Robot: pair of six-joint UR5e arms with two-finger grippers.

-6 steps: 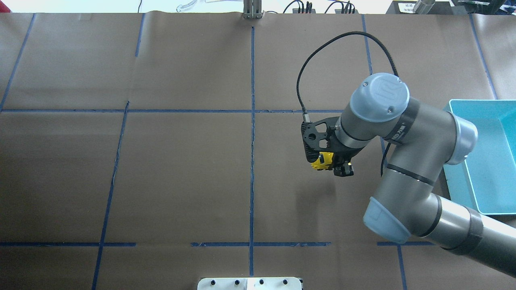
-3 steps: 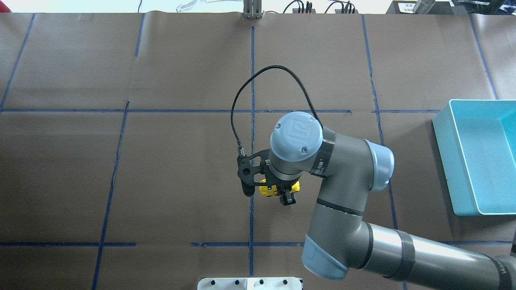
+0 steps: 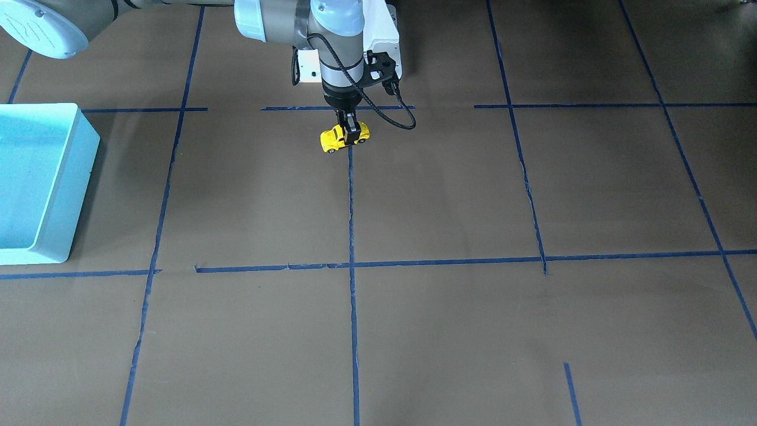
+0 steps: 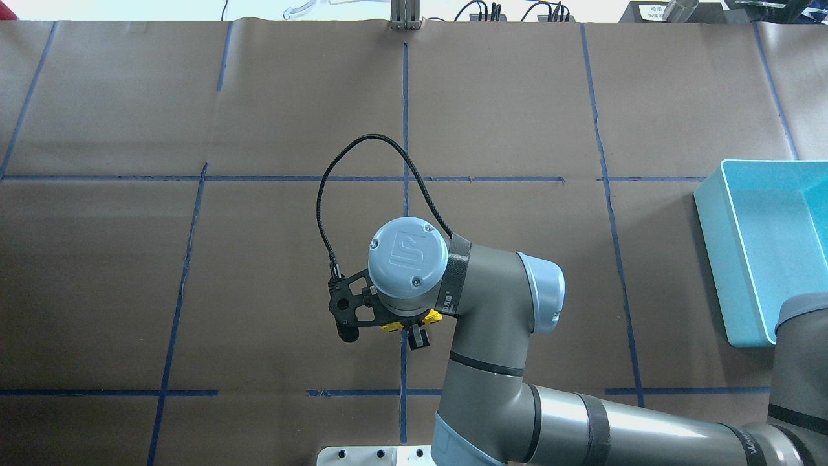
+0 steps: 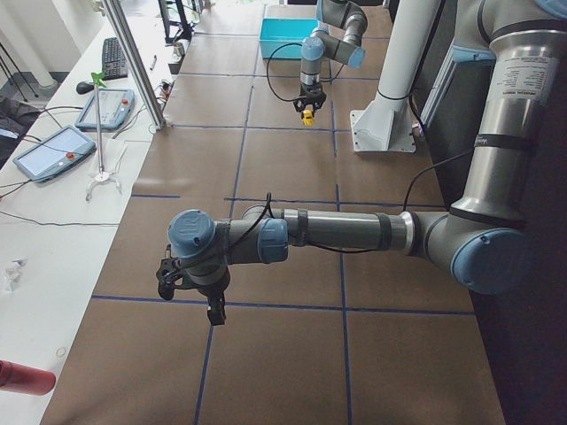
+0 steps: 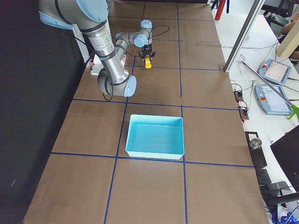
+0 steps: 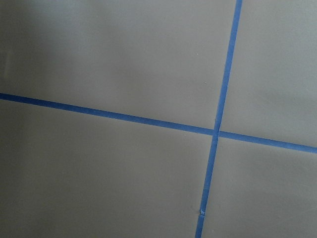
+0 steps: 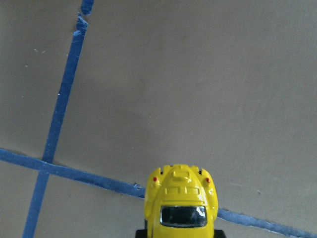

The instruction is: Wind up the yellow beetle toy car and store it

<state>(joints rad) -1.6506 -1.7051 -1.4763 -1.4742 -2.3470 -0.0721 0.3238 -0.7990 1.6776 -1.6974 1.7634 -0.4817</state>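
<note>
The yellow beetle toy car (image 3: 338, 139) is at the table's blue centre line, near the robot's base, with its wheels a few centimetres above the brown paper. My right gripper (image 3: 350, 131) comes straight down on it and is shut on its body. In the overhead view my wrist hides most of the car (image 4: 390, 327), and one black finger (image 4: 419, 338) sticks out. The right wrist view shows the car's roof and rear (image 8: 182, 206) at the bottom edge. My left gripper (image 5: 213, 312) shows only in the exterior left view, well above the paper; I cannot tell if it is open.
The blue bin (image 4: 763, 252) stands at the table's right side, also visible in the front-facing view (image 3: 35, 177). Blue tape lines divide the brown paper (image 4: 259, 259). The white robot base plate (image 4: 362, 455) is at the near edge.
My right arm has carried the car from near the blue bin leftward and towards the robot's base, to the centre tape line. The grip on the car has stayed shut.
</note>
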